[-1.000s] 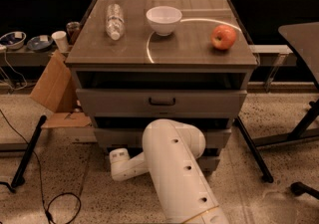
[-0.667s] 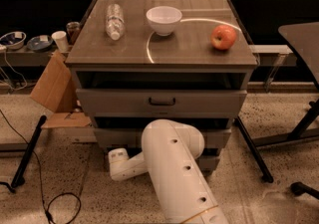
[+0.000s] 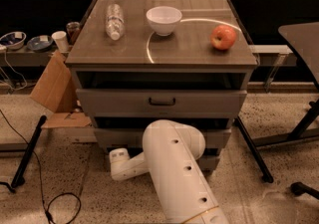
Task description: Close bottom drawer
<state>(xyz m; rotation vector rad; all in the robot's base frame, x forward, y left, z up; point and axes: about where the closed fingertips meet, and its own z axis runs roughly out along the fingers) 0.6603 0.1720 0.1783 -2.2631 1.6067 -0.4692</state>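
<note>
The grey cabinet (image 3: pixel 162 49) has three drawers. The top drawer (image 3: pixel 114 102) has a black handle. The middle drawer (image 3: pixel 117 137) sits below it. Only a strip of the bottom drawer (image 3: pixel 215 162) shows at the lower right, its front panel a little forward of the cabinet; my white arm (image 3: pixel 174 168) covers the rest and its handle. My gripper (image 3: pixel 118 163) is at the end of the arm, low at the left front of the bottom drawer, close to the floor.
On the cabinet top lie a plastic bottle (image 3: pixel 113 21), a white bowl (image 3: pixel 164 19) and a red apple (image 3: pixel 223 37). A cardboard box (image 3: pixel 55 88) leans at the left. Black table legs (image 3: pixel 251 148) and cables (image 3: pixel 50 203) cross the floor.
</note>
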